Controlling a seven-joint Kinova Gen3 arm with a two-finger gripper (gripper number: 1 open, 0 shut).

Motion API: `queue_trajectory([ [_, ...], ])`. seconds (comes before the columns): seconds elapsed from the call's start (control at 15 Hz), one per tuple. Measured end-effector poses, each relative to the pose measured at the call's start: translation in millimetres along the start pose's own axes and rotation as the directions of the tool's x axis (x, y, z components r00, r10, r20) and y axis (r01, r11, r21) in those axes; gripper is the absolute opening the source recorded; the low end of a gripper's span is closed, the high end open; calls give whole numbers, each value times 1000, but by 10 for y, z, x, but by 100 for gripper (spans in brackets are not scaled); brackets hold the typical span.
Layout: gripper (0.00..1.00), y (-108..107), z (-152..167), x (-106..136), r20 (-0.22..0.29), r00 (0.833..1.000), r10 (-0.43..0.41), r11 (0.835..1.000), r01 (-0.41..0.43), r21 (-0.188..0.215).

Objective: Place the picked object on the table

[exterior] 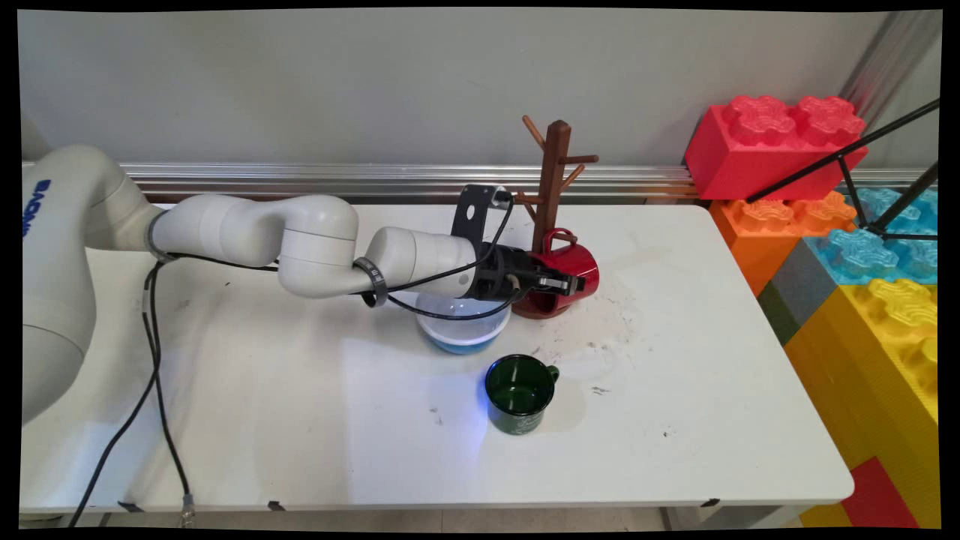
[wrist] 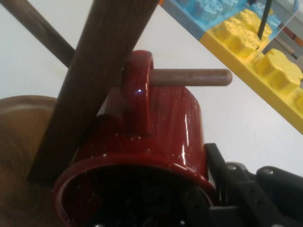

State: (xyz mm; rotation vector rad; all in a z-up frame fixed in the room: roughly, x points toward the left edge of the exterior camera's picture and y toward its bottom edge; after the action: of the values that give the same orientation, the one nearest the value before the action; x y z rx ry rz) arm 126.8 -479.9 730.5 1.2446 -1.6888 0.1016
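My gripper [exterior: 559,283] is shut on the wall of a red mug [exterior: 579,268], one finger outside the rim and one inside. The mug lies tilted on its side against a brown wooden mug tree [exterior: 553,172] at the back of the table. In the hand view the red mug [wrist: 165,123] fills the middle, its handle [wrist: 139,90] looped over a low peg [wrist: 194,77] beside the trunk [wrist: 99,71]. The outer finger [wrist: 227,177] of the gripper [wrist: 203,187] presses on the mug's rim; the inner finger is hidden in the dark mouth.
A white bowl with a blue underside [exterior: 463,324] sits just under my wrist. A dark green mug [exterior: 519,391] stands upright nearer the front. Big toy bricks [exterior: 862,225] are stacked off the table's right edge. Black cables [exterior: 154,360] hang at the left.
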Motion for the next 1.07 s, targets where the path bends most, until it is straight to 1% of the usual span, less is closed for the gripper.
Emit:
queue_trajectory([
  [0.2, 0, 11, -48, 2, 6, 1000, 0, 1000, 0, -5],
  [0.4, 0, 39, -109, 20, 9, 1000, -3, 1000, 3, -18],
  [0.87, 0, 188, -214, 109, 0, 1000, 3, 997, -3, -77],
  [1.07, 0, 244, -246, 140, -4, 1000, 4, 995, -4, -97],
])
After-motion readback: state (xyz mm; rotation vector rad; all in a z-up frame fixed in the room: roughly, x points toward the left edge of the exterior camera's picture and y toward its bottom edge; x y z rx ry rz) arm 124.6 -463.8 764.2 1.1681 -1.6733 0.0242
